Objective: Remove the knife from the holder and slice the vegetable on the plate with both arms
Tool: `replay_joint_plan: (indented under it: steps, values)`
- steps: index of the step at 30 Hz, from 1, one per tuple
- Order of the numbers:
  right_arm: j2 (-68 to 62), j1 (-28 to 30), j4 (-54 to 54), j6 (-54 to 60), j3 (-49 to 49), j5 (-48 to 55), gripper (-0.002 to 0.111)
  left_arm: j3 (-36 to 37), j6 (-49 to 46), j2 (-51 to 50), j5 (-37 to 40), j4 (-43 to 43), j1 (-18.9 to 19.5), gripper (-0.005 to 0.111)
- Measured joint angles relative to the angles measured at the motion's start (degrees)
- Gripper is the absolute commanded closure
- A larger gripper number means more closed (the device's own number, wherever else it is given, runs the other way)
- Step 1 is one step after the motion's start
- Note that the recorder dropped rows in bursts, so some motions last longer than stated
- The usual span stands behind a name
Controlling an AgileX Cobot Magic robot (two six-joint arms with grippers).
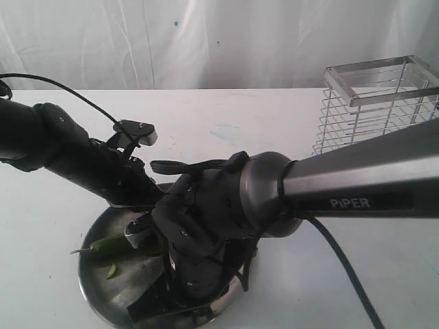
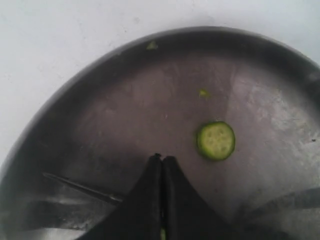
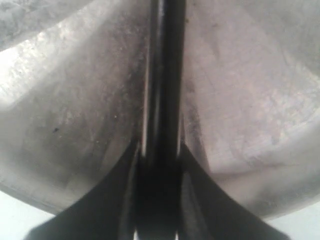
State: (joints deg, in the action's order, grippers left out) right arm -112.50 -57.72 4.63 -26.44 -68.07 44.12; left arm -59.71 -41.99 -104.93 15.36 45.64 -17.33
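The right gripper pinches the slim dark knife over the dull steel plate; the left gripper shows tapered fingers pressed together. The glossy green vegetable lies at the plate's nine o'clock, near a round seeded slice.

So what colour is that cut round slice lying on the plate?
The slice is pale green with a darker green rim; clearest in the left wrist view.
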Motion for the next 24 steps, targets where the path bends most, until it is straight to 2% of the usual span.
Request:
replay_joint_plan:
  steps: [10, 12, 17, 24]
  values:
    - [0.0, 0.0, 0.1, 0.0, 0.0, 0.0, 0.108, 0.1, 0.5, 1.2, 0.1, 0.3, 0.0, 0.107]
    - [0.0, 0.0, 0.1, 0.0, 0.0, 0.0, 0.108, 1.7, 1.1, 1.7, -1.0, 0.7, 0.0, 0.107]
    - [0.0, 0.0, 0.1, 0.0, 0.0, 0.0, 0.108, 6.8, 2.5, 2.1, -9.4, 1.3, 0.0, 0.107]
    - [-0.1, 0.0, 0.5, 0.0, 0.0, 0.0, 0.108, 7.2, 2.5, 1.4, -10.1, 1.4, 0.0, 0.107]
